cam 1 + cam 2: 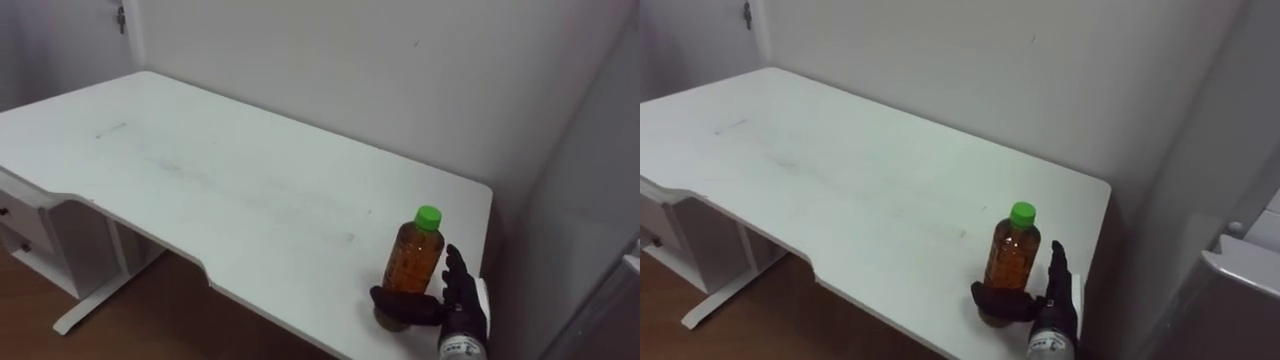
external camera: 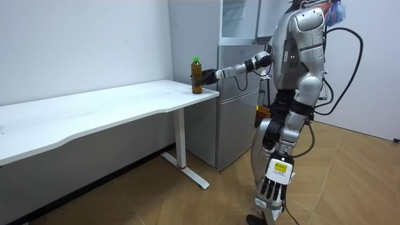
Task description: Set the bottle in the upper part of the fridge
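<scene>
The task is barely begun: the amber plastic bottle with a green cap (image 1: pixel 413 262) stands upright near the corner of the white bench (image 1: pixel 200 190), at the lower right of the frame, not yet lifted. The grey fridge (image 2: pixel 234 94) beside the bench is yet to be reached. The right hand (image 1: pixel 462 300) reaches in low, its thumb wrapped across the bottle's foot and the fingers upright and open, clear of its side. The left hand (image 2: pixel 270 189) hangs slack by the leg.
</scene>
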`<state>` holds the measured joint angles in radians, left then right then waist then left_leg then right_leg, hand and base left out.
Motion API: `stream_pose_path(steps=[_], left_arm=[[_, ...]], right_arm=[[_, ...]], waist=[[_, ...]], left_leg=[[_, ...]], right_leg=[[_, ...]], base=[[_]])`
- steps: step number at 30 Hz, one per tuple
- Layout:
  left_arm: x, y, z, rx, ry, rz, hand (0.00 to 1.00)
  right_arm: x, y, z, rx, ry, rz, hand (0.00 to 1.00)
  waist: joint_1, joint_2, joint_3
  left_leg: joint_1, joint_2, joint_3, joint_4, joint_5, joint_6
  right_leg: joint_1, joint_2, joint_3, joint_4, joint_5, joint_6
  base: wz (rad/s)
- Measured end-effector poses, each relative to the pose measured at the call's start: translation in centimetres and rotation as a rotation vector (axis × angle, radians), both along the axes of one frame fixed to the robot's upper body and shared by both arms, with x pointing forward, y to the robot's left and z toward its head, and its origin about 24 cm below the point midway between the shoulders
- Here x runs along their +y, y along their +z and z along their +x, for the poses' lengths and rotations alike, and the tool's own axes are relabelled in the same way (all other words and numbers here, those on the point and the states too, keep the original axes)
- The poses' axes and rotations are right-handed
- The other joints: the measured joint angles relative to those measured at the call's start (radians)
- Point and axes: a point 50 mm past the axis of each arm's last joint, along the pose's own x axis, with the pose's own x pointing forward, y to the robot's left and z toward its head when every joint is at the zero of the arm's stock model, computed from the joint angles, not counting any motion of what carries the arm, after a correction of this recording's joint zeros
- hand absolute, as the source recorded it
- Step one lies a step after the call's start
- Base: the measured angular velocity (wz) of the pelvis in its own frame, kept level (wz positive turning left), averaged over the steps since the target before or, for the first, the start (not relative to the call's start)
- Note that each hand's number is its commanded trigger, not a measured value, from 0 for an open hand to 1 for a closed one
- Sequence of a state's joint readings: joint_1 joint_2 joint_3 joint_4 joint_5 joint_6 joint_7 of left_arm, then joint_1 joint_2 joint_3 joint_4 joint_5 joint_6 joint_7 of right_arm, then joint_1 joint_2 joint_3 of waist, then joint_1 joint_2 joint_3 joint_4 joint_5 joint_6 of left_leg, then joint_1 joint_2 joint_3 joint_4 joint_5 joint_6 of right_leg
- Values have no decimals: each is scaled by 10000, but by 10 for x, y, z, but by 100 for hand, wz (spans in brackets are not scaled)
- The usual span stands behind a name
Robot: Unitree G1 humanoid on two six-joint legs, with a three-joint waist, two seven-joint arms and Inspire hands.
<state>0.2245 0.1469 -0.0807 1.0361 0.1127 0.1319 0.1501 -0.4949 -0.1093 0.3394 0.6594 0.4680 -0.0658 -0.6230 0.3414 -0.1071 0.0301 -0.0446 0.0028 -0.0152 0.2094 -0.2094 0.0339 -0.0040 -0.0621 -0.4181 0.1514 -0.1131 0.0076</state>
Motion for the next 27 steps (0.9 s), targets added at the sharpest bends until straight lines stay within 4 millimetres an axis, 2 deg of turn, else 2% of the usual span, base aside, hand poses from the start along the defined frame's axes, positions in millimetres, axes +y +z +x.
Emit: stream_pose_path(steps=[4, 11, 17, 27], left_arm=[[0, 0, 0, 15, -11, -69, 0], [0, 1, 3, -139, -35, -71, 0], [-1, 1, 5, -231, -60, -117, 0], [-1, 2, 6, -284, -46, -150, 0]], right_arm=[[-2, 1, 0, -21, -161, 26, 0], [-4, -2, -1, 68, -380, -23, 0], [-6, -3, 0, 117, -494, -97, 0], [-6, -1, 3, 153, -624, -224, 0]], waist=[[9, -7, -7], [272, -14, -33], [271, -16, -35], [548, -26, -46]], left_leg=[[-74, -2, -76, 35, 1, -2], [-209, -5, -164, 123, 6, -11], [-290, -9, -216, 132, 43, -35], [-311, -4, -250, 127, 61, -48]], right_leg=[[-23, 1, -73, -2, 0, 0], [-83, -14, -278, -2, 0, -1], [-96, -30, -532, -2, 2, -3], [-131, -22, -519, -1, 3, -5]], base=[[5], [4], [4], [0]])
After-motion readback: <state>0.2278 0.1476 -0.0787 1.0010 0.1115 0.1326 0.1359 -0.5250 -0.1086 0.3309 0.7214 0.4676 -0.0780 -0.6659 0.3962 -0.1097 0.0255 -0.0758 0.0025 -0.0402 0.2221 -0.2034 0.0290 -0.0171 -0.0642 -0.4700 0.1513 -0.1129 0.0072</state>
